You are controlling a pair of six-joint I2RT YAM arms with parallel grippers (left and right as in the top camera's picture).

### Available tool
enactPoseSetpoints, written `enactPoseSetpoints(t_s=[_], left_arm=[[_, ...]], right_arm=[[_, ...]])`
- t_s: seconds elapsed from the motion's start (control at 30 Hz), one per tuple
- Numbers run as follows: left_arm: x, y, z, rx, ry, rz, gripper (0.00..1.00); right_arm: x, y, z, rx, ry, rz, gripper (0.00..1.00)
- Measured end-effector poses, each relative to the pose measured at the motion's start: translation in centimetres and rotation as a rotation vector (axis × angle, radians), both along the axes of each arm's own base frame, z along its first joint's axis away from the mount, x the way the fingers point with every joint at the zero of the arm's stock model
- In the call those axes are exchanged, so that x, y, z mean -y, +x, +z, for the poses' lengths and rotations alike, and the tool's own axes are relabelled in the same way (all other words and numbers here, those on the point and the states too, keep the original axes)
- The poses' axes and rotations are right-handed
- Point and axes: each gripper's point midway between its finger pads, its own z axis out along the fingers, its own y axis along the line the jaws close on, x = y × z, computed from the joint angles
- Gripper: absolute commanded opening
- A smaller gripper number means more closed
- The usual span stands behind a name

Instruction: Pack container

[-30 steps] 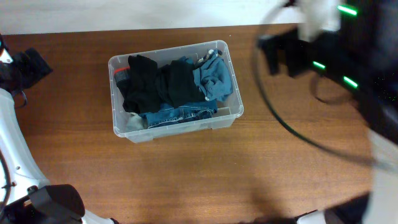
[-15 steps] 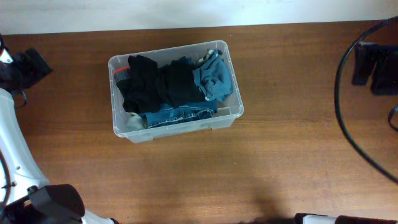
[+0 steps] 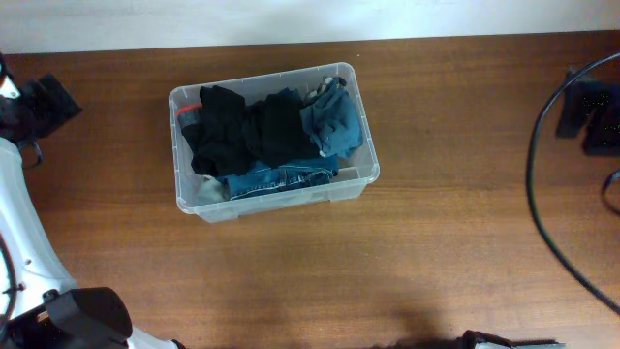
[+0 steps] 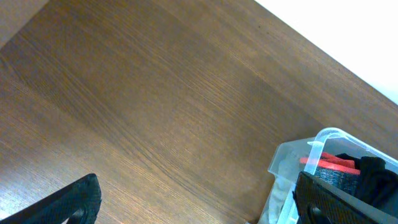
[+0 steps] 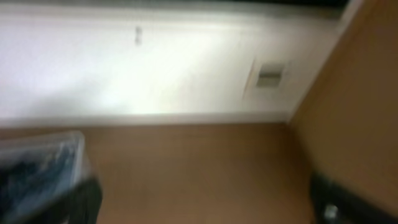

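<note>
The clear plastic container (image 3: 354, 79) stands on the table left of centre, filled with dark clothes: black garments (image 3: 242, 131), blue denim (image 3: 276, 179) and a teal piece (image 3: 334, 116). Its corner shows in the left wrist view (image 4: 323, 140) with a red item (image 4: 329, 163) inside. My left gripper (image 3: 39, 102) is at the far left edge, open and empty, its fingers (image 4: 78, 199) wide apart in the wrist view. My right gripper (image 3: 591, 116) is at the far right edge, open and empty; its wrist view is blurred, with the container's edge (image 5: 43, 165) at the left.
A black cable (image 3: 542, 208) loops along the right side of the table. The white base of the left arm (image 3: 24, 242) stands at the front left. A white wall (image 5: 155, 62) lies behind the table's far edge.
My right arm has swung from above the table's upper right area out to the far right edge. The container, its clothes and the left arm have not moved.
</note>
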Motion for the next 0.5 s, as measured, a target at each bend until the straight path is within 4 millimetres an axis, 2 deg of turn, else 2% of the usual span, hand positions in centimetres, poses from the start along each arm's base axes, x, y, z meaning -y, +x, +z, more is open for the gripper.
enactPoseSetpoints(t_s=[0.07, 0.1, 0.13, 0.2, 0.23, 0.3, 0.33, 0.37, 0.47, 0.5], left_arm=[[0.0, 0.0, 0.0, 0.000, -0.001, 0.000, 0.99], [0.0, 0.0, 0.0, 0.000, -0.001, -0.001, 1.00], [0.0, 0.0, 0.0, 0.001, 0.001, 0.000, 0.99], [0.0, 0.0, 0.0, -0.001, 0.001, 0.001, 0.99], [0.0, 0.0, 0.0, 0.000, 0.002, 0.001, 0.99], [0.0, 0.0, 0.0, 0.001, 0.002, 0.001, 0.99], [0.0, 0.0, 0.0, 0.000, 0.002, 0.001, 1.00], [0.0, 0.0, 0.0, -0.001, 0.002, 0.002, 0.99], [-0.1, 0.0, 0.0, -0.001, 0.002, 0.002, 0.99], [0.0, 0.0, 0.0, -0.001, 0.001, 0.001, 0.99]], right_arm=[[0.2, 0.8, -3.3, 0.017, -0.009, 0.004, 0.98], [0.2, 0.9, -4.1, 0.024, -0.011, 0.005, 0.99], [0.1, 0.8, -6.6, 0.002, -0.004, 0.006, 0.99], [-0.3, -0.4, -13.7, -0.097, 0.028, 0.012, 0.98], [-0.6, -1.2, -16.4, -0.153, 0.046, 0.016, 0.98], [-1.1, -2.5, -20.6, -0.190, 0.059, 0.019, 0.99], [-1.2, -2.8, -21.4, -0.194, 0.060, 0.019, 0.98], [-1.5, -3.7, -23.4, -0.191, 0.059, 0.022, 0.98], [-2.7, -5.2, -25.9, -0.134, 0.040, 0.054, 0.98], [-3.0, -5.4, -26.2, -0.112, 0.032, 0.064, 0.98]])
